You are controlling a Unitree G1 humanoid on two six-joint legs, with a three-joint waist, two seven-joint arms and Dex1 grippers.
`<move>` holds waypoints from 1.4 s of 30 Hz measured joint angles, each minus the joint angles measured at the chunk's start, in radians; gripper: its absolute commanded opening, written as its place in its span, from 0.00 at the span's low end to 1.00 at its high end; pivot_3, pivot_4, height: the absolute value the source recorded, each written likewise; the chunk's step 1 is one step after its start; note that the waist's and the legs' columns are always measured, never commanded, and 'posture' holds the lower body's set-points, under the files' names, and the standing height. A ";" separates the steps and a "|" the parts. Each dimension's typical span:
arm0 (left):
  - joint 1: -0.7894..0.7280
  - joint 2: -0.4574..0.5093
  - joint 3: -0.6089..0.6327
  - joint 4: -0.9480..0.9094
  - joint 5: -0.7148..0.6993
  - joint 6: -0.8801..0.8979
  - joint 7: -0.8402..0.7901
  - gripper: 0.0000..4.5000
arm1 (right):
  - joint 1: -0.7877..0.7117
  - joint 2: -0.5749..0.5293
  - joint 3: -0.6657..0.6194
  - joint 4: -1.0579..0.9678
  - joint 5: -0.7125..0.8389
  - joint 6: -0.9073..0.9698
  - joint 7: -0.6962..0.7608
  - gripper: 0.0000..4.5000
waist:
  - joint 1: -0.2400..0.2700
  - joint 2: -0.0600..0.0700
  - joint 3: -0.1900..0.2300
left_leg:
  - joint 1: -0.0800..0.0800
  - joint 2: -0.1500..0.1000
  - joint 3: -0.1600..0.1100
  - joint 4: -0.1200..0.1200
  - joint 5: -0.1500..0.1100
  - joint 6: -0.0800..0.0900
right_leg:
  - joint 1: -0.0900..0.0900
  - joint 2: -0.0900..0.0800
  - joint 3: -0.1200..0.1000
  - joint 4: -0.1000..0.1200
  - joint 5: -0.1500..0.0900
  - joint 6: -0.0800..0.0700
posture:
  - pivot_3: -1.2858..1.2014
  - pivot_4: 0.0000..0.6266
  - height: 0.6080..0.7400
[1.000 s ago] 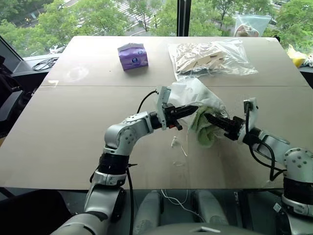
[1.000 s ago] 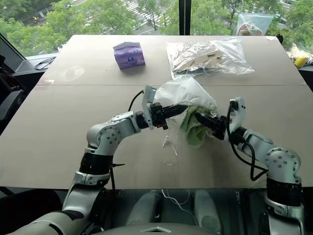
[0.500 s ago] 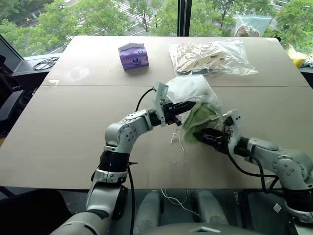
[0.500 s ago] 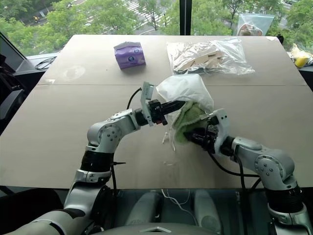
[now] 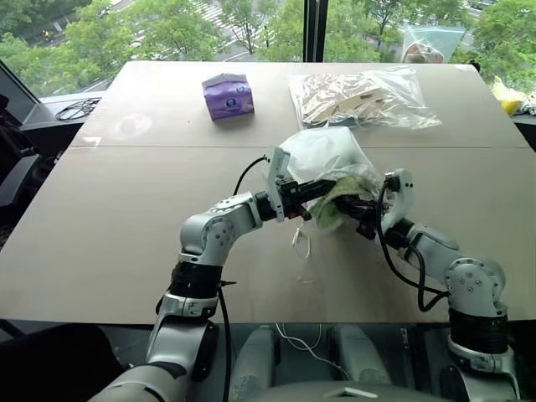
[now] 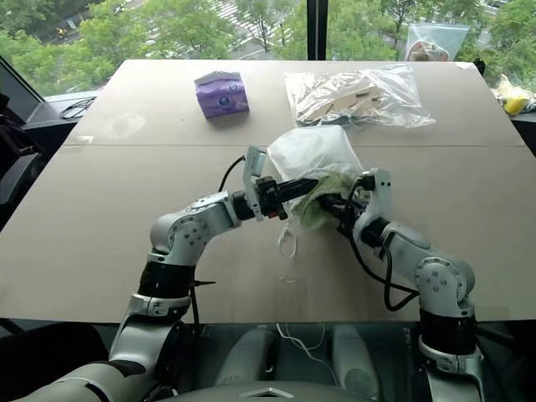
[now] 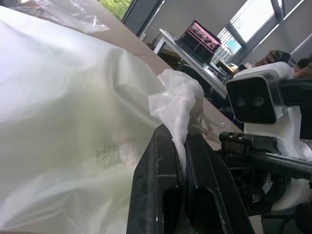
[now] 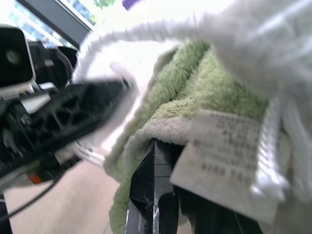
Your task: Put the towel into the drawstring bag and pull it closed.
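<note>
The white drawstring bag is held up above the table, with my left gripper shut on its gathered rim. A white cord loop hangs from the mouth down to the table. The pale green towel sits in the bag's mouth, partly inside and partly bulging out below. My right gripper comes in from the right, its fingers shut on the towel beside its white label. The two grippers' tips are close together at the mouth.
A purple tissue box stands at the back left of the table. A clear plastic bag with beige contents lies at the back right, just behind the held bag. Another clear bag leans at the window.
My right gripper moved left and forward with the towel, up to the bag's mouth, and its fingers closed. Less of the towel hangs out. The left gripper kept still.
</note>
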 measured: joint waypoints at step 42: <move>-0.042 -0.043 0.028 0.058 0.078 -0.069 0.064 0.00 | 0.211 -0.553 0.016 -0.111 -0.394 -0.167 0.218 0.97 | 0.007 0.000 0.000 | 0.000 -0.001 0.001 0.001 0.000 0.000 | 0.001 0.000 0.002 -0.001 0.000 0.001 | 0.52 0.24 1.00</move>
